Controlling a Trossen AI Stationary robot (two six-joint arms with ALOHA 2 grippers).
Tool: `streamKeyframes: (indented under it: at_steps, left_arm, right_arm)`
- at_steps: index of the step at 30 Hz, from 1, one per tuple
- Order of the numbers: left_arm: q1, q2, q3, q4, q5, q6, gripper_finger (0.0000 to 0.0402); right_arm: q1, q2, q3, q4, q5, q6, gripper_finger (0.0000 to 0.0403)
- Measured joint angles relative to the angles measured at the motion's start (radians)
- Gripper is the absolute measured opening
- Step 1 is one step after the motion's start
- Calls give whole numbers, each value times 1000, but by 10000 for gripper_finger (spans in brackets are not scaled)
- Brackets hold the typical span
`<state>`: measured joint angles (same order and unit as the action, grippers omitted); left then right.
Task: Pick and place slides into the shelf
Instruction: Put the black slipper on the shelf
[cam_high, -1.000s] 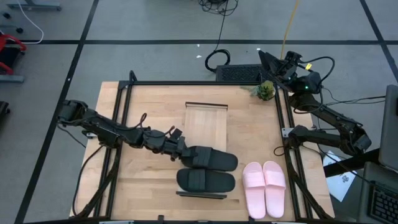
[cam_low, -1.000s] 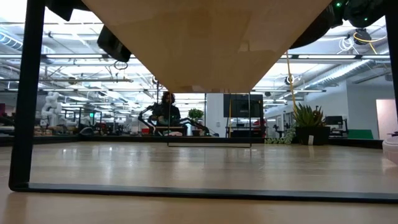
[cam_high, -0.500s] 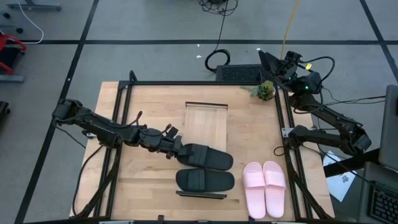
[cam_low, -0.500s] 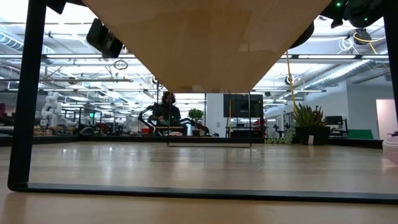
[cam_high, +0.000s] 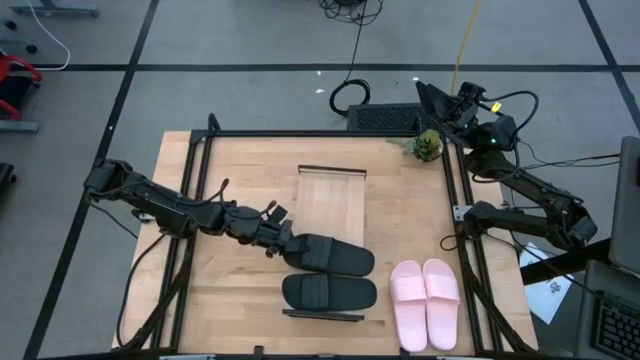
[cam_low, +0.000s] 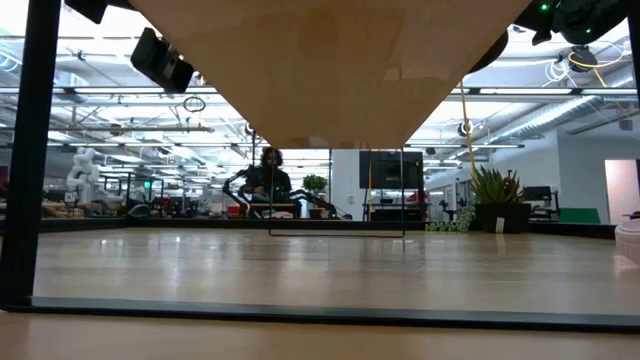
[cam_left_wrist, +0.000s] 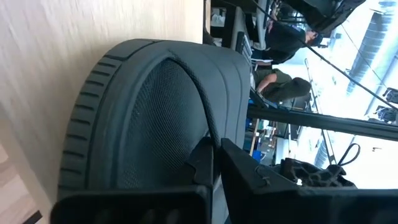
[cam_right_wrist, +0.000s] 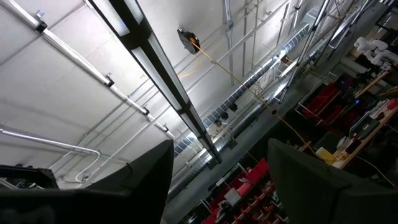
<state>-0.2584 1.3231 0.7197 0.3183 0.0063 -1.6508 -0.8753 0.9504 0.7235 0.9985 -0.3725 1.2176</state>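
The shelf (cam_high: 332, 195) lies at the table's middle and runs from far to near. Two black slides lie across its near half: one (cam_high: 335, 257) nearer the shelf's middle, the other (cam_high: 330, 292) at the near end. My left gripper (cam_high: 288, 243) reaches in from the table's left and is shut on the first one (cam_left_wrist: 149, 112). The pink pair (cam_high: 425, 303) rests sole-down on the table, right of the shelf. My right gripper (cam_high: 438, 98) is raised past the far right corner, open (cam_right_wrist: 221, 180) and pointing toward the ceiling. My left gripper pinches the edge of the black slide's wide strap (cam_left_wrist: 208, 127), at the end of the slide toward the table's left. One finger (cam_left_wrist: 200, 163) is under the strap and the other on top. The fingers come nearly level from the left, along the slide. The slide's sole lies on the shelf.
A small potted plant (cam_high: 427, 146) stands at the table's far right corner. Black frame rails run along the table's left (cam_high: 190, 200) and right (cam_high: 462, 200) sides. The low view looks under the shelf's board (cam_low: 330, 70); a person (cam_low: 268, 180) sits in the room behind.
My left gripper has drawn back a little toward the table's left edge, still shut, and the held black slide has slid leftward with it along the shelf. In the low view the shelf's black end frame has shifted to the left too.
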Motion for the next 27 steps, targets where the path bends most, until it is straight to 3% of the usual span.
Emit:
streamKeyframes:
  at_steps: [19,27]
  left_arm:
    - [0,-3,0,0,-3,23,130]
    - [-2,-50,-2,0,-33,53,158]
  right_arm:
    - [0,0,0,4,-24,1,247]
    - [10,0,0,7,-26,1,247]
